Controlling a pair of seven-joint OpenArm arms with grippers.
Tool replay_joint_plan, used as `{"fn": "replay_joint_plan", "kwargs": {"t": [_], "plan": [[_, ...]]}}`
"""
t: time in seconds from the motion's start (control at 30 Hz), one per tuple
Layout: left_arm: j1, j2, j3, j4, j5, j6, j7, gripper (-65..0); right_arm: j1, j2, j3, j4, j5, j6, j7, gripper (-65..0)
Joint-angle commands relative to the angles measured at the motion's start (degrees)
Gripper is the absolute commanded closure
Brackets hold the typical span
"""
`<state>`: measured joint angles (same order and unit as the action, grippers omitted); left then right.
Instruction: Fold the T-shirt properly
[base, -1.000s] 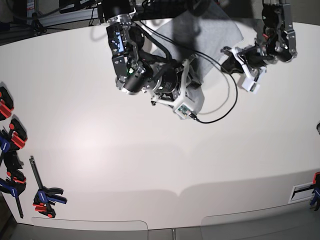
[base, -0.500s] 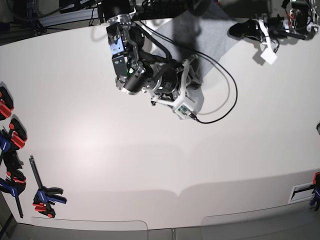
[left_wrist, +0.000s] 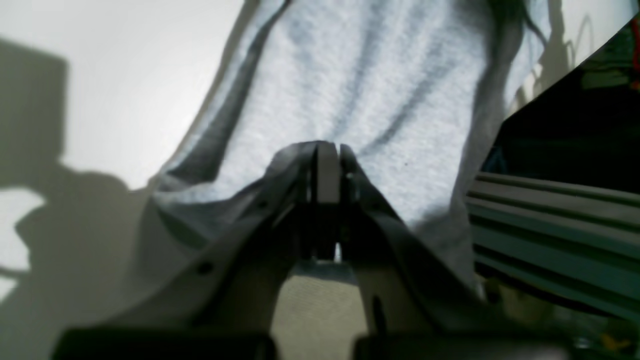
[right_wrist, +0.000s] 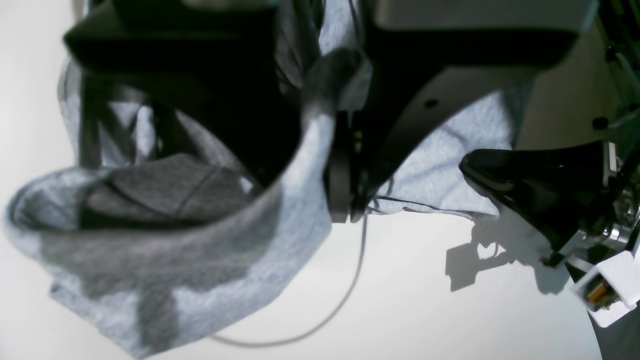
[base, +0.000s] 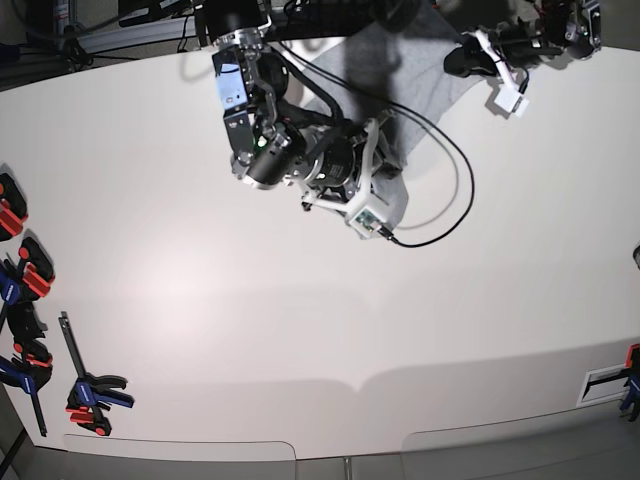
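Observation:
The light grey T-shirt (base: 400, 60) lies bunched at the table's far edge, plain side showing. My right gripper (base: 385, 140) is shut on a fold of it. In the right wrist view the T-shirt (right_wrist: 200, 260) runs up between the right gripper's (right_wrist: 344, 200) dark fingers and hangs in a loose loop to the left. My left gripper (base: 455, 58) is at the shirt's right edge. In the left wrist view the left gripper (left_wrist: 327, 150) has its fingers pressed together, with the wrinkled T-shirt (left_wrist: 380, 90) just beyond the tips. No cloth shows between them.
A black cable (base: 450, 200) loops from the right wrist across the white table (base: 300, 320). Red and blue clamps (base: 90, 395) lie along the left edge. An aluminium rail (left_wrist: 550, 210) runs just behind the table's far edge, next to the left gripper.
My left arm swung up from beside the shirt's lower right to the table's far edge, then came back left to the shirt's right edge. The right arm and its hold have not moved.

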<state>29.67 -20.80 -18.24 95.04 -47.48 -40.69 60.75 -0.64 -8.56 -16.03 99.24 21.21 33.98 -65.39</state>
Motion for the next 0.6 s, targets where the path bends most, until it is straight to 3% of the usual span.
{"fn": "replay_joint_plan", "kwargs": {"t": [0.0, 0.17, 0.37, 0.57], "plan": [[-0.96, -0.66, 0.33, -0.68, 2.54, 0.69, -1.18, 0.0, 0.94, -0.44, -0.07, 1.14, 1.25, -0.33, 1.55, 0.0], [-8.07, -0.66, 3.8, -10.58, 7.61, 0.69, -6.73, 0.0, 0.94, -0.44, -0.07, 1.16, 0.55, -1.92, 2.19, 0.0], [-18.64, -0.66, 8.0, -21.2, 7.34, 0.69, -6.84, 0.0, 0.94, -0.44, -0.07, 1.14, -6.4, -5.99, 3.32, 0.0], [-25.77, -0.61, 8.98, -23.58, 6.91, 0.69, -6.82, 0.0, 0.94, -0.44, -0.07, 1.16, -11.02, -10.1, 4.31, 0.0]]}}
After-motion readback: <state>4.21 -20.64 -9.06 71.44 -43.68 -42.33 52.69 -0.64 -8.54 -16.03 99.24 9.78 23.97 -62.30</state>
